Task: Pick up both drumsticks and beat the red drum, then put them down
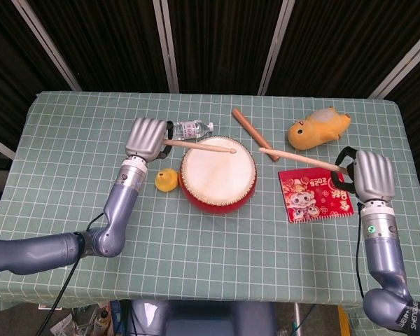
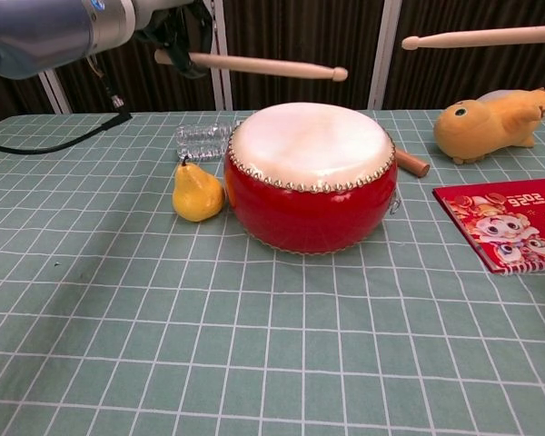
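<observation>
Left hand: the grey robotic left hand (image 1: 146, 138) is closed around the butt of a pale wooden drumstick (image 1: 199, 146), seen from above with its back to the camera; in the chest view only its dark underside (image 2: 177, 36) shows, at the top left.
Left drumstick: it runs level from that hand toward the table's right edge, its rounded tip (image 2: 340, 74) hanging above the drum skin and clear of it (the gap is plain in the chest view).
Right hand: the grey robotic right hand (image 1: 374, 175) grips the butt of a second pale wooden drumstick (image 1: 301, 158), with a black strap beside it; the chest view does not show this hand.
Right drumstick: it points toward the drum, raised, its tip (image 2: 409, 42) stopping short of the drum's right rim.
Drum: the round red drum with a white skin and studded rim (image 1: 218, 173) sits mid-table, between the two hands.
Beside the drum: a small yellow toy pear (image 2: 197, 192) touches or nearly touches its left side (I cannot tell which).
Behind the drum: a clear plastic water bottle (image 1: 192, 129) lies on its side toward the far edge; a brown wooden rod (image 1: 255, 134) lies slantwise to the right of it.
Right of the drum: a red spiral-bound notebook or calendar with cartoon figures (image 1: 315, 194) lies flat near the right hand.
Far right: a yellow-orange plush animal (image 1: 319, 127) rests toward the far right corner.
Surface: the green checked tablecloth (image 1: 217, 245).
</observation>
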Tool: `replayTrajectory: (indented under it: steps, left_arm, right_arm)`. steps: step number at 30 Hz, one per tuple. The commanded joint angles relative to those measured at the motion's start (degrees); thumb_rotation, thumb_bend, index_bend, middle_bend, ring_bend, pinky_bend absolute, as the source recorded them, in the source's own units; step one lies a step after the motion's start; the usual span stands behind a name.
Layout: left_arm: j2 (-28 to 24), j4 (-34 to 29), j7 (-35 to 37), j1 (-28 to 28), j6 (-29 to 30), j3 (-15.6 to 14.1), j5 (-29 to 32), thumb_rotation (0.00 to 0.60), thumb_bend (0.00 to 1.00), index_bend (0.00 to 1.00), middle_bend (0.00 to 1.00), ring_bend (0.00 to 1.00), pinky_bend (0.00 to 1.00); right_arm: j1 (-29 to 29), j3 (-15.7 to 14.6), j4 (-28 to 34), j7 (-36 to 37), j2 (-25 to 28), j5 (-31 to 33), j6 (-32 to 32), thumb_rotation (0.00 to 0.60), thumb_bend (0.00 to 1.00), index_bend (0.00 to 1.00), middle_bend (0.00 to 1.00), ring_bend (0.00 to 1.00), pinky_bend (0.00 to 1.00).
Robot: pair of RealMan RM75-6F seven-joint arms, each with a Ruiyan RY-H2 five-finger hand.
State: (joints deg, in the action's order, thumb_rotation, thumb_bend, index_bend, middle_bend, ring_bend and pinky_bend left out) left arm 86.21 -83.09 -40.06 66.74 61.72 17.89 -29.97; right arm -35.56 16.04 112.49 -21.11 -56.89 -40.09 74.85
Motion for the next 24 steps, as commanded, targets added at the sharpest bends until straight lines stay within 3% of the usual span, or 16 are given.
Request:
replayTrajectory:
  steps: [1,4,6,14,16,20,24]
  left_arm:
    - [2.59,2.69,-15.35,3.28,-2.47,-6.16,12.00,0.600,0.53,0.78,1.00,1.00,1.00]
    - [1.53,0.13,-31.24,8.00,0.19,-7.99,28.59,0.600,0.53,0.78,1.00,1.00,1.00]
    - [1.18,-0.59,-31.56,8.63,1.49,-6.51,30.06,0.600,0.53,0.78,1.00,1.00,1.00]
    - [-3.83,-7.29,-12.77,2.39,4.30,-1.47,12.07,0.600,0.53,0.78,1.00,1.00,1.00]
    - [-6.28,-11.72,-8.06,-0.11,5.88,-0.49,8.35,0.600,0.53,0.78,1.00,1.00,1.00]
    - [-11.69,-21.65,-2.47,-5.19,8.46,-1.49,1.72,0.600,0.53,0.78,1.00,1.00,1.00]
    - [-16.41,-30.08,-0.02,-9.62,10.24,-4.18,-2.44,0.600,0.53,0.78,1.00,1.00,1.00]
  right_arm:
    - [0.79,-0.21,-1.00,1.00,0.63,-0.27,-1.06,0.600,0.74,0.98,1.00,1.00,1.00]
    - [1.49,-0.22,-1.51,1.95,1.33,-0.56,-1.85,0.600,0.74,0.98,1.00,1.00,1.00]
    - [1.88,-0.23,-1.48,2.30,1.60,-0.98,-1.90,0.600,0.74,0.98,1.00,1.00,1.00]
    - [3.66,-0.33,0.65,2.90,2.17,-3.92,0.15,0.600,0.74,0.98,1.00,1.00,1.00]
    - [4.50,-0.64,1.77,3.09,2.83,-5.39,1.00,0.600,0.74,0.98,1.00,1.00,1.00]
    - [6.85,-1.62,3.68,7.00,4.98,-8.83,-0.28,0.600,0.74,0.98,1.00,1.00,1.00]
    - [9.79,-4.52,3.69,10.56,7.27,-14.94,-2.32,0.600,0.74,0.98,1.00,1.00,1.00]
